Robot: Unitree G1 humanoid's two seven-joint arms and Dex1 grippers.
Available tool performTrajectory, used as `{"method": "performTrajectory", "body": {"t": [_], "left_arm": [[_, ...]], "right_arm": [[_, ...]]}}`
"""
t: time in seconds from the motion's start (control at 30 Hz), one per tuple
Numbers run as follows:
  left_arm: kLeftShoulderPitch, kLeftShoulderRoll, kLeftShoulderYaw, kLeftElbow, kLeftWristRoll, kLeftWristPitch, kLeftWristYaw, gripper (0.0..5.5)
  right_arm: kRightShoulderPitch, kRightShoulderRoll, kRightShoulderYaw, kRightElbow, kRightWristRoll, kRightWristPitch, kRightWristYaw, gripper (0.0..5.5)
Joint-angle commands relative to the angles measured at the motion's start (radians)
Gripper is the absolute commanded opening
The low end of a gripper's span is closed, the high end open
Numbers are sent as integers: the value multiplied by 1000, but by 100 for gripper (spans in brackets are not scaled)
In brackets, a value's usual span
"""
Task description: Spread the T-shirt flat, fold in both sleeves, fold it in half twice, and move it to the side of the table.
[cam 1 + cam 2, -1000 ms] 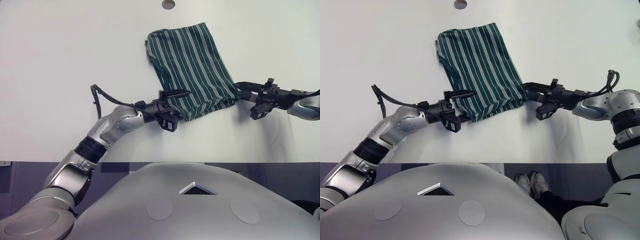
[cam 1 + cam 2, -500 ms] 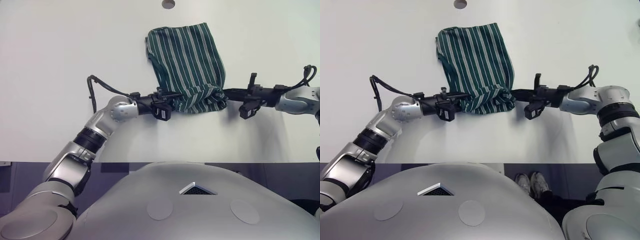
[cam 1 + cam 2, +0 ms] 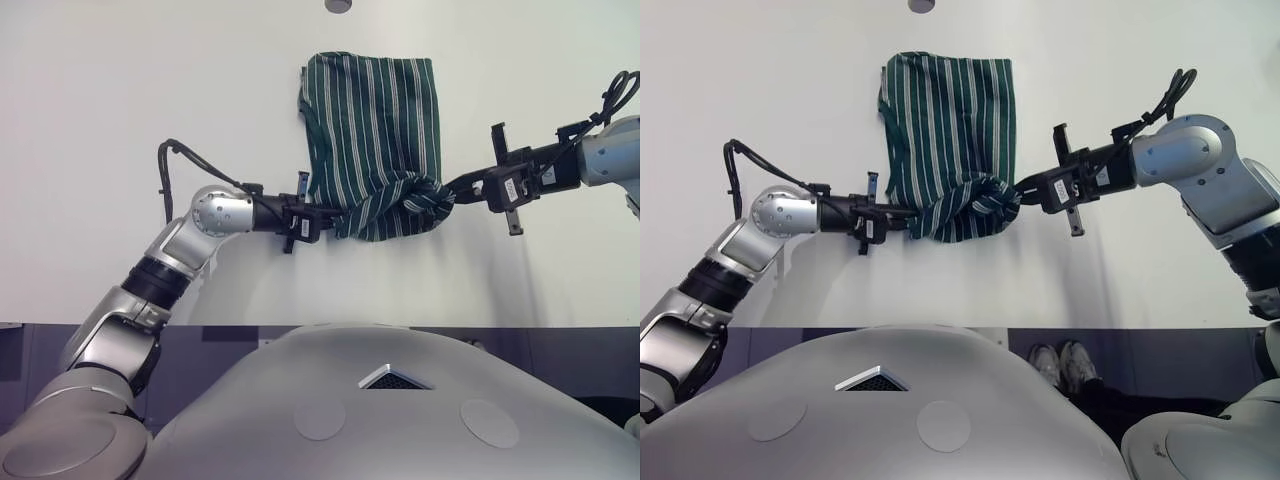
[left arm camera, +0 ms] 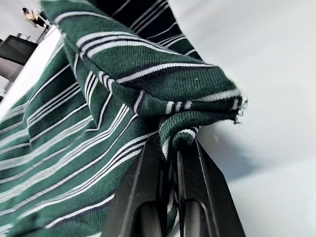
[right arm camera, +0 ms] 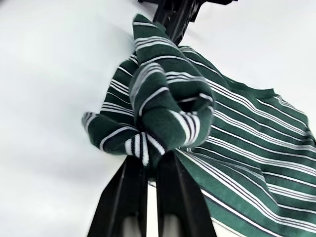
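Here, the white table is seen as the largest thing. The green striped T-shirt lies on it toward the far middle, folded into a narrow shape. Its near edge is lifted and bunched between the two arms. The left gripper is closed on the near left corner and the right gripper on the near right corner. In each wrist view the cloth is pinched tightly between the two fingers.

The cloth is judged to be a light, soft, limp knit, so it will probably sag and roll between the two holds. The corners, with all layers taken together, are judged the best place to hold it.

How many layers are caught in each hold cannot be told, because the edge is rolled into a lump. The sleeves cannot be made out. A small round hole is cut off at the table's far edge.
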Motion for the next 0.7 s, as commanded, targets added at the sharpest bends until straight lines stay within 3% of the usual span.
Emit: {"method": "performTrajectory", "body": {"t": [0.03, 0.17, 0.3, 0.43, 0.53, 0.7], "left_arm": [[37, 121, 69, -154, -156, 142, -132, 5], [122, 269, 99, -386, -372, 401, -280, 5], [161, 310, 98, -522, -516, 603, -339, 4], [105, 317, 139, -549, -642, 772, -385, 4], [-75, 267, 192, -435, -744, 922, -432, 4], [-324, 133, 201, -123, -763, 1104, -470, 4]], "right_arm": [[77, -70, -71, -41, -3, 82, 109, 2], [253, -122, -90, -83, -19, 109, 192, 1], [389, -170, -163, -294, 102, 256, 186, 1], [407, -197, -286, -409, 296, 473, 175, 1], [303, -128, -334, -302, 350, 617, 199, 1], [209, 16, -294, 82, 194, 609, 287, 1]]}}
